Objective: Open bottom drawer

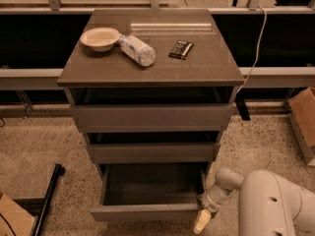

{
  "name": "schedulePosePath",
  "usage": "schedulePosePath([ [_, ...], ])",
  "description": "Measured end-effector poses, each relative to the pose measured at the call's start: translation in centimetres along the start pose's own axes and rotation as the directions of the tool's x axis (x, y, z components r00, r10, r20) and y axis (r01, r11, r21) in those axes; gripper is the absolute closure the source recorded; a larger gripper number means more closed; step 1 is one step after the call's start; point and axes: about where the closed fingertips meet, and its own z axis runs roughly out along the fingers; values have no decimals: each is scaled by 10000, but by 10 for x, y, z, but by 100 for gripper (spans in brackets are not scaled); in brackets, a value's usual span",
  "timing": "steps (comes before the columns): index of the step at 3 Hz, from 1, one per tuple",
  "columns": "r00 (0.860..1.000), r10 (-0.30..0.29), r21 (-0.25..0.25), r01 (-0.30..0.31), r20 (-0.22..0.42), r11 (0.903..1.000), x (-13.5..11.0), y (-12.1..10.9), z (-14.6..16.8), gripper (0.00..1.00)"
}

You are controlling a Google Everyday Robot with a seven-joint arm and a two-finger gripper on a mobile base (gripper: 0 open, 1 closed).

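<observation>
The bottom drawer (pixel 147 212) is the lowest of three in the grey-brown cabinet (pixel 152 117). It stands pulled out toward me, showing its shallow dark grey inside. Its plain flat front is low in the view. My gripper (pixel 203 219) is at the drawer's front right corner, on the end of the white arm (pixel 275 205) that comes in from the lower right. Its pale tip points down beside the drawer front. The middle drawer (pixel 152 152) and the top drawer (pixel 151 117) above are only slightly out.
On the cabinet top lie a shallow bowl (pixel 100 37), a plastic bottle on its side (pixel 138 49) and a dark packet (pixel 181 49). A black pole (pixel 47 203) lies on the floor at left. Cardboard boxes stand at the right (pixel 302 117) and lower left (pixel 12 218).
</observation>
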Motion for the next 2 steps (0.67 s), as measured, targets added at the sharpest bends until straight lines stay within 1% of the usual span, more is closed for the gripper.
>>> schedulePosePath([
  [1, 10000, 0, 0, 0, 0, 10000, -4, 2, -2, 0],
  [2, 10000, 0, -1, 0, -1, 10000, -5, 2, -1, 13],
])
